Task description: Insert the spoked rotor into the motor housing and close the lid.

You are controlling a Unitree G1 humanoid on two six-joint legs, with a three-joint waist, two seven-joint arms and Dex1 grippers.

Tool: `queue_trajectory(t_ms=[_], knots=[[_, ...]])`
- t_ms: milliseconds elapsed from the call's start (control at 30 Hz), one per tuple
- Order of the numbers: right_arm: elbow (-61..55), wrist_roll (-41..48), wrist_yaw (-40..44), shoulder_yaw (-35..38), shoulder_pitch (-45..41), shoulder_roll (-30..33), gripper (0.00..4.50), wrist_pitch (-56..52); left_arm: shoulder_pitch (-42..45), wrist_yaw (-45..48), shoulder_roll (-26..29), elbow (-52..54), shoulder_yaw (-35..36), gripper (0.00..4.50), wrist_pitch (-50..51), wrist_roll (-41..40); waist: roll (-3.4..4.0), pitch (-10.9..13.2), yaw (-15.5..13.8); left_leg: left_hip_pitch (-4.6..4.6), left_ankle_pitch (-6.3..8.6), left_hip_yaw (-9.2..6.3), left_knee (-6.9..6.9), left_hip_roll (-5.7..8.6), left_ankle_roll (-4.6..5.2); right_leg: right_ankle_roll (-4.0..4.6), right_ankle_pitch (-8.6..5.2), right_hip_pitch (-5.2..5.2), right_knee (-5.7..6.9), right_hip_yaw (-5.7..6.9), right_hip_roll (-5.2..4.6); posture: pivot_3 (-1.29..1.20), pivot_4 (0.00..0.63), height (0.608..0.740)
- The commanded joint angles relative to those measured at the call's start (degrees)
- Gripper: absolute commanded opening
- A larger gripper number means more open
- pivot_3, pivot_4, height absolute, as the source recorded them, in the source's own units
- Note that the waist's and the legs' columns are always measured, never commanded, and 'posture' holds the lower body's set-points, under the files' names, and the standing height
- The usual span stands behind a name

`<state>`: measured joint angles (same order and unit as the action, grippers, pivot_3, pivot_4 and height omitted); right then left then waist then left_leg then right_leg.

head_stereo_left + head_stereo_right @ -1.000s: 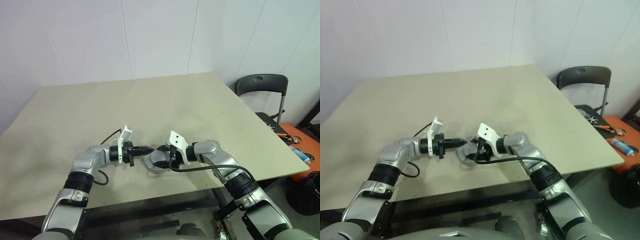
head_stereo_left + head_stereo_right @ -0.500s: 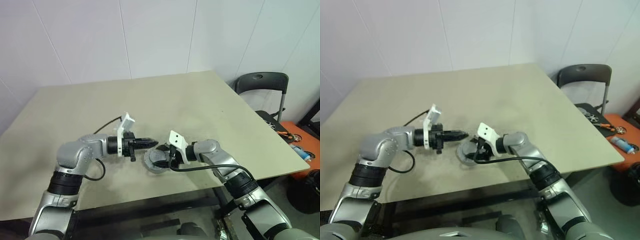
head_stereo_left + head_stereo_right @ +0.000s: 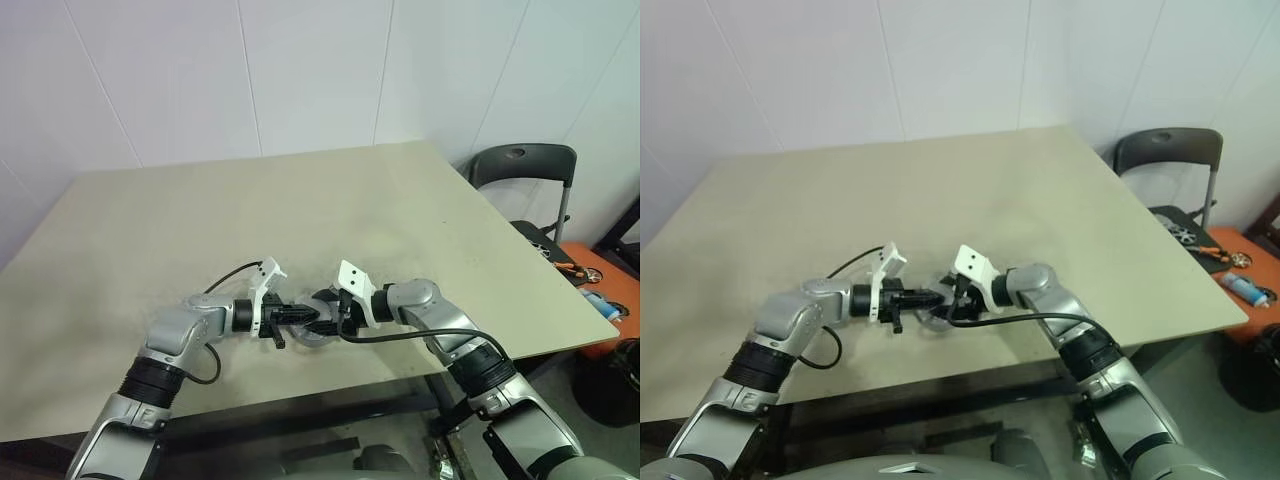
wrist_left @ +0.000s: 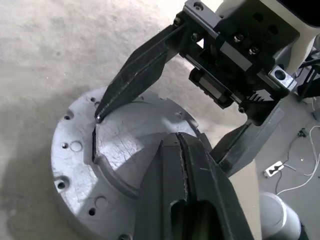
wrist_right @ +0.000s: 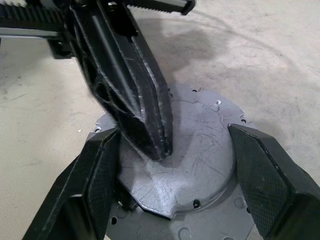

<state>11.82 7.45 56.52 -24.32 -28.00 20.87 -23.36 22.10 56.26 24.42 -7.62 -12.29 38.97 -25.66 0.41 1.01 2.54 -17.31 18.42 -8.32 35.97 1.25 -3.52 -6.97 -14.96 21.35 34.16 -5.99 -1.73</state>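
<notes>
Grey metal lid point(image 5: 200, 150), a flat disc with a notched rim and small screw holes, lies on top of the round motor housing point(image 4: 75, 200), whose wider flange shows beneath it. The assembly rests on the beige table point(image 3: 300, 210), close to the near edge and about midway along it, with both arms converging over it.

Left gripper point(image 3: 312, 316): its two black fingers point(image 4: 195, 190) are pressed together with no gap, holding nothing; their joined tip comes down onto the upper face of the lid, near its middle, as the right wrist view shows.

Right gripper point(image 5: 170, 165): its jaws stand wide, one finger point(image 5: 95, 175) at one side of the lid and the other at the opposite side, so that they straddle the disc. Whether the pads press against the rim or merely stand just beside it cannot be told. In the left wrist view one finger's point sits at a slot on the lid's edge.

Spoked rotor: not distinguishable under the lid.

Off the table's far right corner stands a dark chair point(image 3: 525, 170).
</notes>
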Motion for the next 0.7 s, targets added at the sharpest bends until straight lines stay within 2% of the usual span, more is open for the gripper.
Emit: queue_trajectory(t_ms=[33, 233, 433, 700], knots=[[7.70, -6.00, -1.34, -5.03, 4.58, 2.16, 3.19, -4.44, -0.88, -0.35, -0.22, -6.14, -1.58, 0.01, -3.32, 4.04, 0.06, -0.11, -0.02, 0.01, 0.00, 0.00, 0.00, 0.00, 0.00, 0.00, 0.00, 0.00, 0.01, 0.00, 0.00, 0.00, 0.000, 0.740], [7.47, -5.76, -1.19, -4.99, 4.49, 2.32, 3.19, -4.73, -1.15, 1.69, -1.41, -12.62, -1.98, 0.01, -9.85, 5.84, 0.26, -0.40, -0.07, 0.02, 0.00, 0.00, 0.00, 0.00, 0.00, 0.01, -0.01, -0.01, 0.00, 0.01, 0.00, 0.00, 0.000, 0.740], [7.42, -5.68, -0.95, -5.16, 4.55, 2.33, 3.19, -4.97, -0.54, 2.99, -1.66, -14.88, -1.89, 0.01, -11.52, 6.00, 0.24, -0.50, -0.07, 0.01, 0.00, 0.00, -0.01, 0.00, 0.00, 0.01, -0.01, -0.02, -0.02, 0.01, -0.01, 0.00, 0.000, 0.740], [7.49, -5.66, -1.20, -5.24, 4.46, 1.92, 3.19, -5.04, -0.06, 9.26, -0.53, -20.31, -2.99, 0.01, -15.09, 7.43, 0.26, -0.57, -0.03, 0.02, 0.01, -0.01, -0.06, 0.00, -0.01, 0.01, -0.01, -0.02, -0.04, 0.01, -0.01, 0.00, 0.000, 0.740]])
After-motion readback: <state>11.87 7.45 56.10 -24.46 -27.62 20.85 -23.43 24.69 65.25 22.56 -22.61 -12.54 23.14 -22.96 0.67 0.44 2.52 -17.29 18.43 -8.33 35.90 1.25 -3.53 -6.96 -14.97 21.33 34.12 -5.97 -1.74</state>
